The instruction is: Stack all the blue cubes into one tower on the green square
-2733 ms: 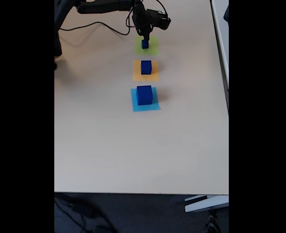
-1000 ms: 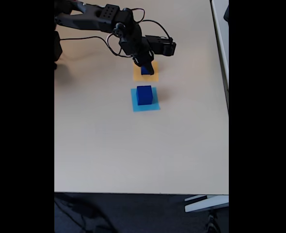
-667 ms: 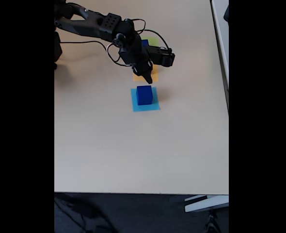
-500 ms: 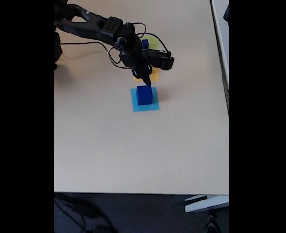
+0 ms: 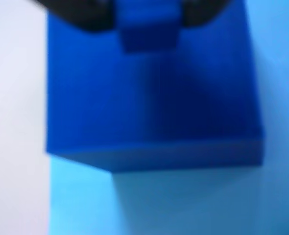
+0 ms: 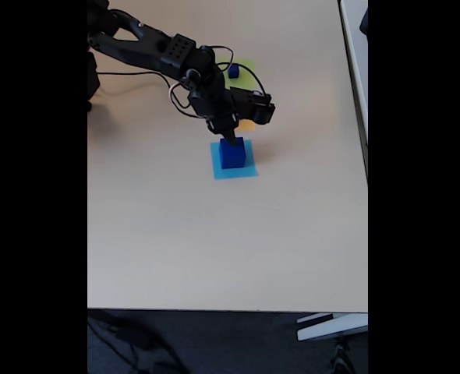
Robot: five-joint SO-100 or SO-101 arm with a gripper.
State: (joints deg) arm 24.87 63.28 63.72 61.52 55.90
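place: office or lab (likely) | pale table (image 6: 214,249) | dark carpet (image 6: 214,343)

Directly under the end effector (image 6: 228,140) stands the large blue cube (image 6: 231,153) on the light-blue square (image 6: 234,171), blocking any straight descent; in the wrist view that cube (image 5: 149,98) sits close below the tips. Behind the end effector in the fixed view, the arm (image 6: 168,54) and its cables (image 6: 249,70) cross above the orange square (image 6: 248,123) and the green square (image 6: 245,68), where the small blue cube (image 6: 232,72) stands. Ahead of it and to either side the surface (image 6: 214,241) lies bare.
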